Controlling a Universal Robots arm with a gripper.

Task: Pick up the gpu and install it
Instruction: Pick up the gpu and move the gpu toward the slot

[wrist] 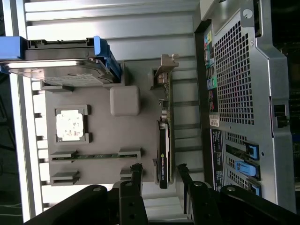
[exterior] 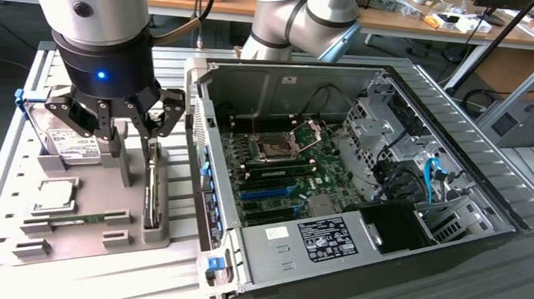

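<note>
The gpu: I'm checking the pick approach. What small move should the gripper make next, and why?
Probably lower the gripper straight down. It is open and hangs above the gpu, which stands on edge in the grey holder beside the computer case. In the wrist view the card lies between the fingers, untouched.

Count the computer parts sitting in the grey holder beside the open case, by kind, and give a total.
Hard drive: 1
CPU: 1
RAM stick: 1
gpu: 1
Total: 4
</note>
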